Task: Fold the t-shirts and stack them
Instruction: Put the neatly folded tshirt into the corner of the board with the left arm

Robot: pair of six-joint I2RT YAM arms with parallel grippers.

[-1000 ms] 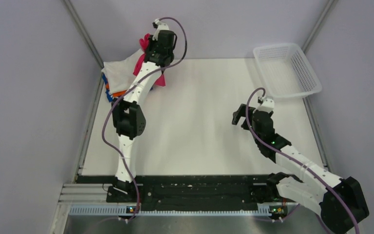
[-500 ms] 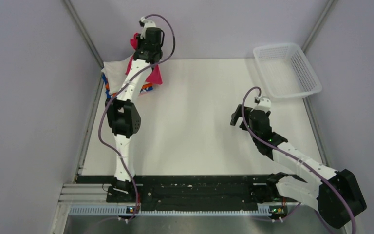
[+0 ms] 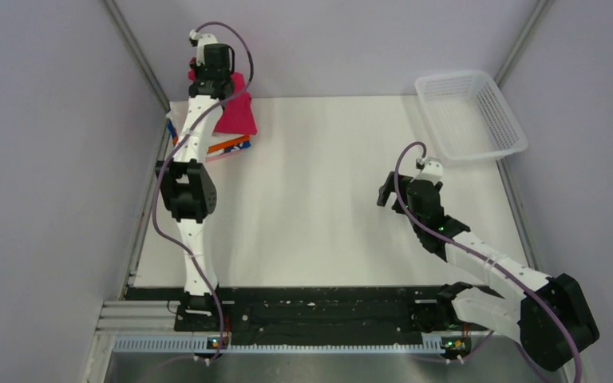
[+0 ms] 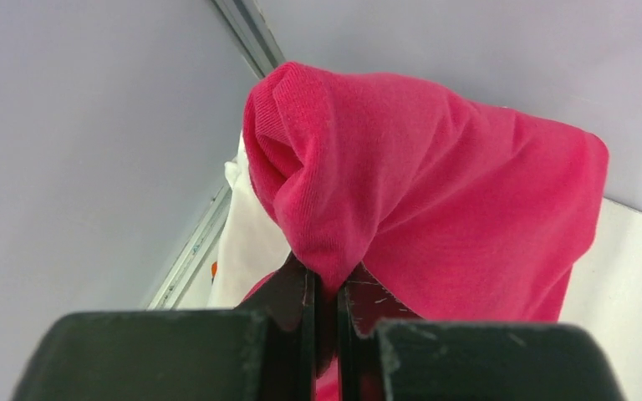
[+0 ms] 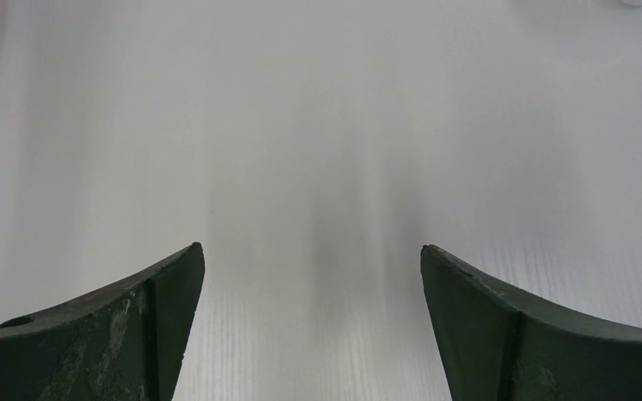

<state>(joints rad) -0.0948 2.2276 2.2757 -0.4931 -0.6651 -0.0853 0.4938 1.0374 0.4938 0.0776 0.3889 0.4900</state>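
T-shirts first: I count one crimson-pink t-shirt (image 4: 435, 184), lifted above the far left corner of the table (image 3: 319, 199). My left pincer (image 4: 326, 292) holds it, jaws almost together with a fold of the cloth pinched between them. Below it lies one stack of folded shirts (image 3: 227, 147). From above I make out an orange edge, a pale pink edge and a scrap of blue. My left wrist view adds white cloth (image 4: 247, 242), so at least four layers. The hanging shirt and my own arm cover most of that pile, so I cannot count it surely. My right pincer (image 5: 311, 276) hangs over bare table with its jaws spread wide, holding nothing. One white mesh basket (image 3: 451, 76) sits at the far right corner.
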